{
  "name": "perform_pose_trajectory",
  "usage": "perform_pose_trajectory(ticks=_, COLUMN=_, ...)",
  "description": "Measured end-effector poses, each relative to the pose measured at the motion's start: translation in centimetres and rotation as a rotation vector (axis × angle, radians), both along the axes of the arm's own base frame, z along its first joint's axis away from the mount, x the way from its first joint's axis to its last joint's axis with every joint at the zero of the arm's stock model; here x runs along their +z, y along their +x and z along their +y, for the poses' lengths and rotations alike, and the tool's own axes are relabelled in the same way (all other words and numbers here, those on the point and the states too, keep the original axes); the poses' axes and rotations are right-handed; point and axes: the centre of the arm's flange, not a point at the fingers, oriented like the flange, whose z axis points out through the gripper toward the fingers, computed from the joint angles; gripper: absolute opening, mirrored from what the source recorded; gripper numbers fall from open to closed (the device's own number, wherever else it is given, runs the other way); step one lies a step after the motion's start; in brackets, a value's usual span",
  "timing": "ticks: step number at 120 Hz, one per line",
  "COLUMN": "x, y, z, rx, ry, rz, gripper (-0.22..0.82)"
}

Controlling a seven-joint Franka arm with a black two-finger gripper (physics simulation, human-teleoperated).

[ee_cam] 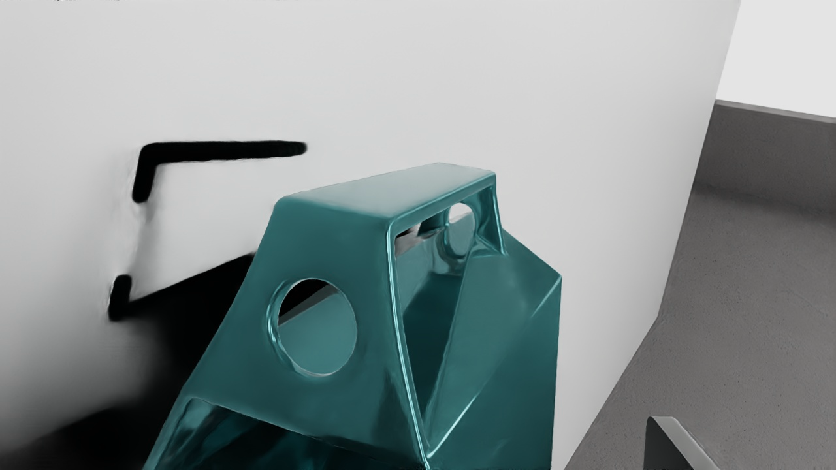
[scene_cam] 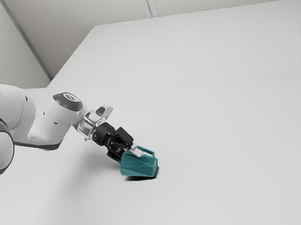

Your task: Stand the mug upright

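A teal, faceted mug (scene_cam: 138, 165) lies tipped on its side on the white table, its handle raised on the upper side. The gripper (scene_cam: 129, 152) reaches down at a slant to it from the exterior view's upper left, with a pale finger in front of the mug's upper side by the handle. In the wrist view the mug (ee_cam: 509, 339) stands large before the gripper (ee_cam: 418, 454), showing its angular handle and a round hole. One fingertip (ee_cam: 666, 447) is apart from the mug there; the other is hidden. The gripper looks open.
The white table (scene_cam: 227, 163) spreads around the mug. A white panel (scene_cam: 197, 47) rises behind it in the exterior view. Dark shadows lie beside the mug in the wrist view, and a grey floor (ee_cam: 751, 294) shows past the table's edge.
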Motion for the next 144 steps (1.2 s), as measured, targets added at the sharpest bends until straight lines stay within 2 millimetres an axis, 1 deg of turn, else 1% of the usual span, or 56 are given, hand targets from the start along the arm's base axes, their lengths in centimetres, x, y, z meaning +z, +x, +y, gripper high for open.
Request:
perform_pose_trajectory(ticks=9, x=0.0, y=0.0, z=0.0, rx=-0.002, ry=-0.004, rz=-0.004, gripper=0.12)
perform_pose_trajectory(ticks=17, x=0.1, y=0.1, z=0.0, rx=-0.004, ry=-0.006, rz=-0.008, gripper=0.02)
perform_pose_trajectory(ticks=27, x=0.3, y=0.2, z=-0.1, rx=-0.008, ry=-0.008, rz=-0.016, gripper=-0.06)
perform_pose_trajectory(ticks=39, x=0.7, y=0.4, z=-0.3, rx=-0.014, ry=-0.010, rz=-0.027, gripper=-0.11)
perform_pose_trajectory(ticks=56, x=2.1, y=1.4, z=-1.3, rx=-0.042, ry=-0.006, rz=-0.062, gripper=-0.14)
perform_pose_trajectory(ticks=76, x=3.7, y=1.7, z=-1.5, rx=-0.054, ry=-0.003, rz=-0.095, gripper=-0.16)
perform_pose_trajectory(ticks=96, x=5.2, y=1.7, z=-1.5, rx=-0.063, ry=0.007, rz=-0.113, gripper=-0.17)
perform_pose_trajectory(ticks=117, x=7.6, y=1.4, z=-1.6, rx=-0.091, ry=0.043, rz=-0.138, gripper=-0.17)
perform_pose_trajectory(ticks=128, x=8.3, y=1.1, z=-1.4, rx=-0.106, ry=0.073, rz=-0.139, gripper=-0.17)
perform_pose_trajectory(ticks=144, x=8.7, y=0.9, z=-1.0, rx=-0.124, ry=0.117, rz=-0.132, gripper=-0.17)
